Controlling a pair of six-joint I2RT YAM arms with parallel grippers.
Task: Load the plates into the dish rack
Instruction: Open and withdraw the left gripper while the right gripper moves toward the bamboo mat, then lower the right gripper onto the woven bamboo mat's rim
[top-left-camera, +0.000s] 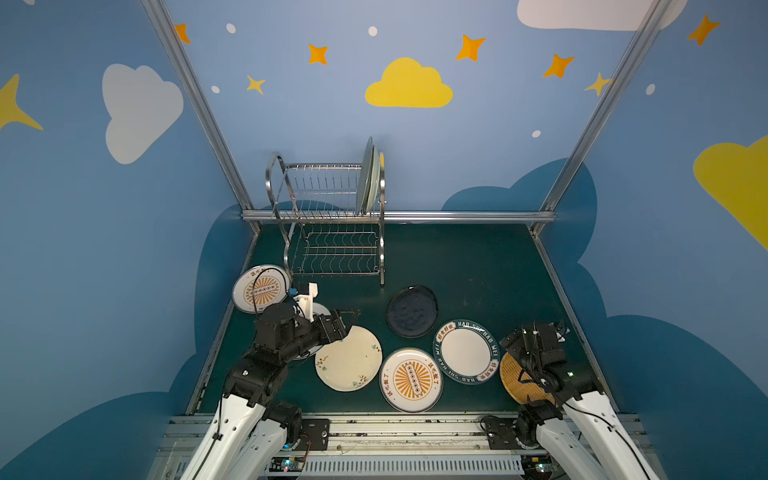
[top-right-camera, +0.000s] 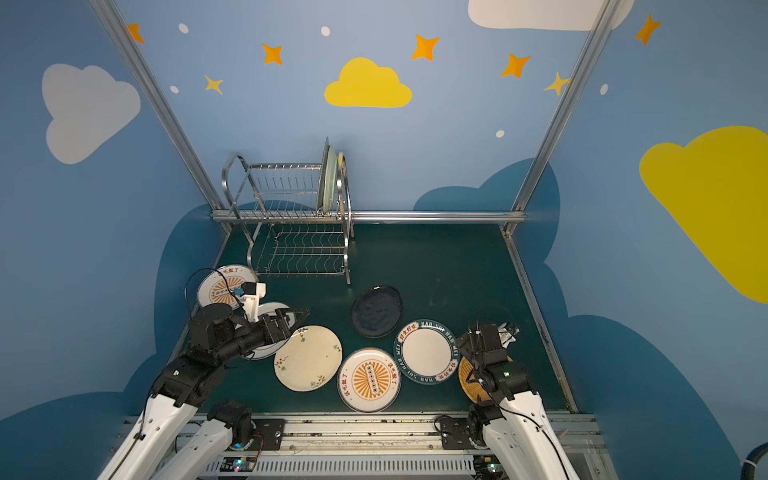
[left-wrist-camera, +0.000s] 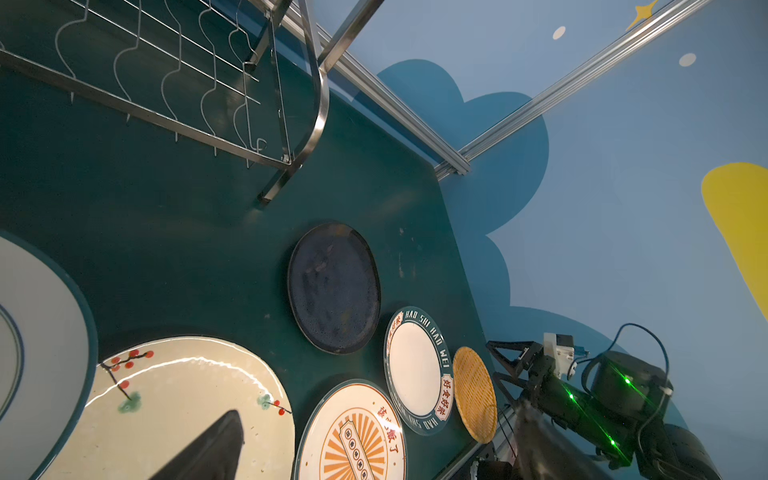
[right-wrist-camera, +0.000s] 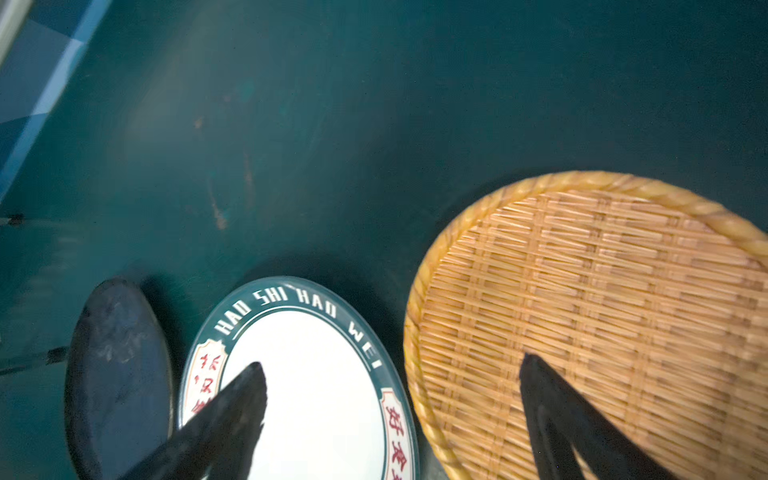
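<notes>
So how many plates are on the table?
7: sunburst plate by rack, white plate half under left arm, floral plate, black plate, front sunburst plate, teal-rimmed plate, woven plate. Arms may hide more.

Green tabletop, blue cloud-painted walls, aluminium frame

"HAO SHI HAO WEI" is printed in white capitals round the dark rim of the teal-rimmed plate, where red Chinese characters are set on cream tabs. Orange Chinese characters are printed on the left sunburst plate and the middle sunburst plate.
</notes>
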